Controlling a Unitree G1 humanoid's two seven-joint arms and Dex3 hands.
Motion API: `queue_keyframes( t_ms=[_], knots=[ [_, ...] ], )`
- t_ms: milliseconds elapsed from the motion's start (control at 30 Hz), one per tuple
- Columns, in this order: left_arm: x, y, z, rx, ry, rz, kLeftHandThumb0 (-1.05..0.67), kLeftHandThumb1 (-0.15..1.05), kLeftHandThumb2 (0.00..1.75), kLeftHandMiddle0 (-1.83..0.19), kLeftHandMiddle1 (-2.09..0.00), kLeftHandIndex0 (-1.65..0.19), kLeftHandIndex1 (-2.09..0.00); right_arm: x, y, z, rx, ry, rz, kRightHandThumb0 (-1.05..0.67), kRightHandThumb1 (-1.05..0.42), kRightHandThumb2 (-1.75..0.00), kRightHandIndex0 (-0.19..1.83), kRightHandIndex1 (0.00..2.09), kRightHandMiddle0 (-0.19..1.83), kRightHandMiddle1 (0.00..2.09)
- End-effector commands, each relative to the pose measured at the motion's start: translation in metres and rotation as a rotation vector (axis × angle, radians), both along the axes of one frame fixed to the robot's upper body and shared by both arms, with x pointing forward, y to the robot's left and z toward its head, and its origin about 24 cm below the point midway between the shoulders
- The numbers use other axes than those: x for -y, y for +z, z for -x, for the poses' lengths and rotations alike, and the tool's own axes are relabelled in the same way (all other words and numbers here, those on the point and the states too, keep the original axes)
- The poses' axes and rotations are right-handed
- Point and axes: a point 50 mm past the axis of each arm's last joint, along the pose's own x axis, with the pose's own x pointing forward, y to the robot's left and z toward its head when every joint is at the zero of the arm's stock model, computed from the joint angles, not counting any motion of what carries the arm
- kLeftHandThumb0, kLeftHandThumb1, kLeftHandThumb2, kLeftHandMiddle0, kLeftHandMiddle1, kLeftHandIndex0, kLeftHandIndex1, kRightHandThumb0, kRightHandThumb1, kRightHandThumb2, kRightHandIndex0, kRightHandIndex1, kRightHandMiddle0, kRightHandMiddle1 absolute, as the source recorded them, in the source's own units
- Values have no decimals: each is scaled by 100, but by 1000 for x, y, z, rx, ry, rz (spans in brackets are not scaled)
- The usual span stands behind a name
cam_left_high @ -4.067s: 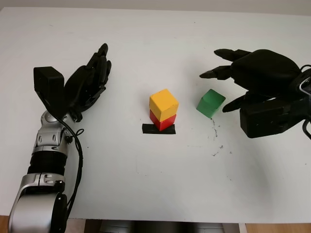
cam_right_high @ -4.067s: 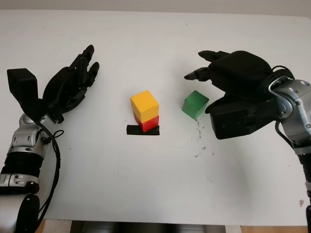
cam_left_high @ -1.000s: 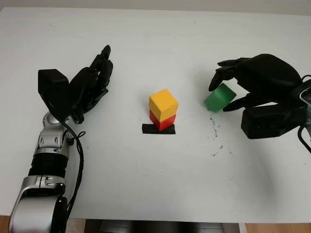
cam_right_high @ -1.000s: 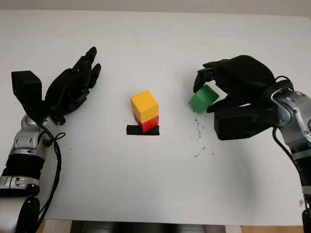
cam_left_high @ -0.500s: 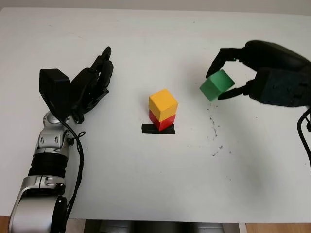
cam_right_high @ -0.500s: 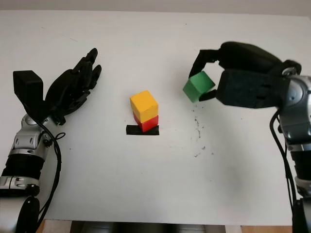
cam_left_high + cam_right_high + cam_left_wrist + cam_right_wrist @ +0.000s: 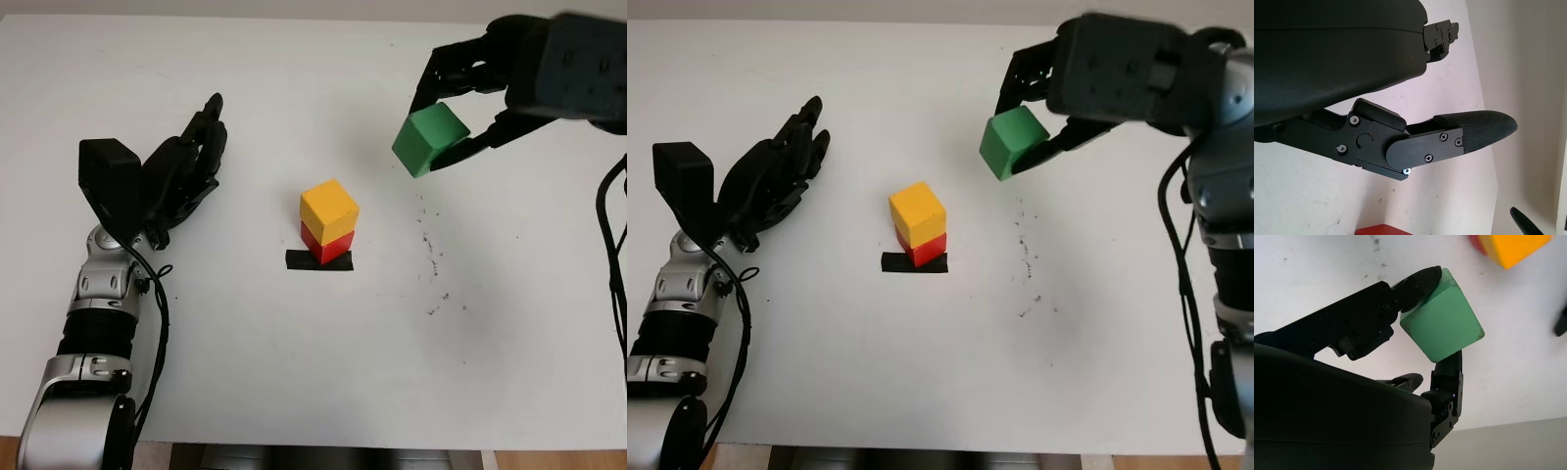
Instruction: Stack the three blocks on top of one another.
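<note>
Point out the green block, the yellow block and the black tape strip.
green block (image 7: 429, 140), left eye view, front face.
yellow block (image 7: 329, 208), left eye view, top face.
black tape strip (image 7: 296, 259), left eye view, left end.

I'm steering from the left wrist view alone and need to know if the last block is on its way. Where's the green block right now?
Observer: The right robot hand holds the green block up in the air, off to the right of the stack.
Operator: What does the stack look like?
Observer: The yellow block sits on the red block, which stands on a strip of black tape.
Operator: Is the grip on the green one square?
Observer: No, the right wrist view shows it tilted, pinched between fingertips at opposite sides.
Operator: And my left robot hand?
Observer: The left robot hand is open, out to the left of the stack.
</note>
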Motion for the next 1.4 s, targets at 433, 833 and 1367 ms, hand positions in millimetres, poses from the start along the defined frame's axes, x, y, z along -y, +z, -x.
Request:
queue_keyframes(
  t_ms=[433, 833, 1367],
  knots=[
    [2, -3, 1, 8, 14, 12, -85, 105, 66, 19, 0, 19, 0, -39, 17, 8, -79, 102, -179, -42, -93, -6, 35, 2, 34, 160],
    [2, -2, 2, 7, 13, 20, -84, 105, 66, 19, 0, 19, 0, -58, 9, 8, -69, 145, -173, -44, -94, -6, 35, 3, 33, 160],
    [4, -3, 2, 9, 18, 18, -85, 105, 65, 19, 0, 19, 0, -63, -7, 2, -70, 167, -70, -45, -93, -5, 37, 5, 35, 158]
  ],
)
